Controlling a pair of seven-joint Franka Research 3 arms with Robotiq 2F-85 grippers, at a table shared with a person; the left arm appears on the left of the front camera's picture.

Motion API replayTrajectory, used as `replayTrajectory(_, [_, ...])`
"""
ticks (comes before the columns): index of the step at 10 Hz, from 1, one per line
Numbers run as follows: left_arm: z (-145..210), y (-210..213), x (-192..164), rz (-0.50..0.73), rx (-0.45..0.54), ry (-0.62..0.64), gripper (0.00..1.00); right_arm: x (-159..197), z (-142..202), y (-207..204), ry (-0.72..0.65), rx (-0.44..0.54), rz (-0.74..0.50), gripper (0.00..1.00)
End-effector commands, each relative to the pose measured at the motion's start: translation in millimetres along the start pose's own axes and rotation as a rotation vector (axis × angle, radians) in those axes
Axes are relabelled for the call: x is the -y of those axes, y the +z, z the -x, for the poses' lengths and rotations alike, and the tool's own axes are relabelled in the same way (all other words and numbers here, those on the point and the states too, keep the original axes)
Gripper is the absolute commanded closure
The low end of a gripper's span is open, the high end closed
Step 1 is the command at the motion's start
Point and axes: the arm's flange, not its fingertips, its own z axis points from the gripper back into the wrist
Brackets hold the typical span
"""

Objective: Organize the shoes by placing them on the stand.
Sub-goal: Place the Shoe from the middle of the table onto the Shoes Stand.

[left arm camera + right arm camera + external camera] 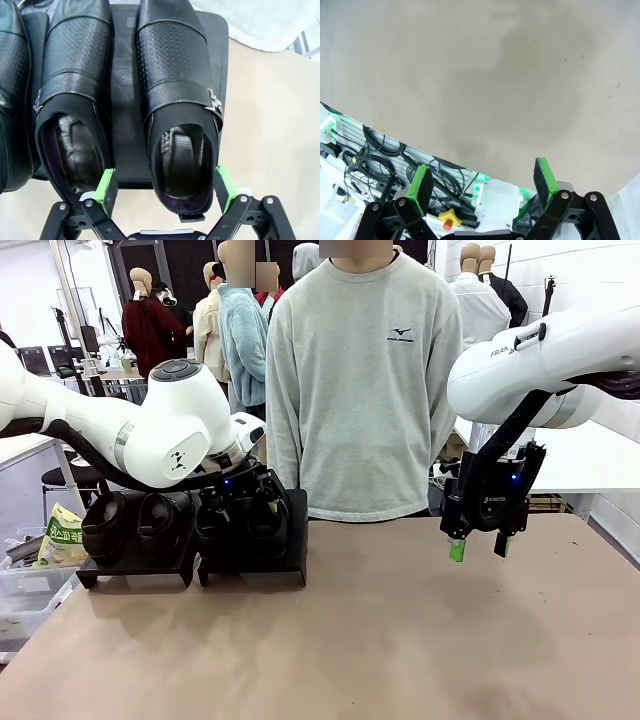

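A tan, matte worktop (400, 620) spreads across the front view, lightly scuffed, with a few dark specks toward its right side. At its left end stand two black stands side by side: the left stand (135, 565) carries two black shoes, and the right stand (297, 540) carries another pair.

The left end effector (167, 185) hovers at the right stand with its green pads (106, 184) spread apart, one on each side of the heel of the buckled shoe (175, 95); whether they touch the leather cannot be told. That shoe rests on the stand's dark plate with its toe pointing away, and the neighbouring shoe (75, 90) lies just beside it, parallel. Both have perforated uppers and a strap with a metal buckle.

The right end effector (478, 545) hangs above the worktop on the right, open and holding nothing. Its wrist camera looks down on bare tan surface and, past the worktop's edge, a tangle of black cables (380, 165).

A person in a grey sweatshirt (360, 380) stands at the far side. A green and white bag (62, 535) sits off the worktop's left end.
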Motion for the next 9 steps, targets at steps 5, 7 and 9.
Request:
replayTrajectory(5, [-1.3,-0.4,0.7,0.002,0.001,0.001,0.0,-1.8,-0.7,0.7,-0.012,0.001,-0.007,0.0])
replayTrajectory(7, [-1.3,-0.4,0.7,0.002,0.001,0.001,0.0,-1.8,-0.7,0.7,-0.012,0.001,-0.007,0.0])
replayTrajectory(9, [-1.3,-0.4,0.7,0.002,0.001,0.001,0.0,-1.8,-0.7,0.7,-0.012,0.001,-0.007,0.0])
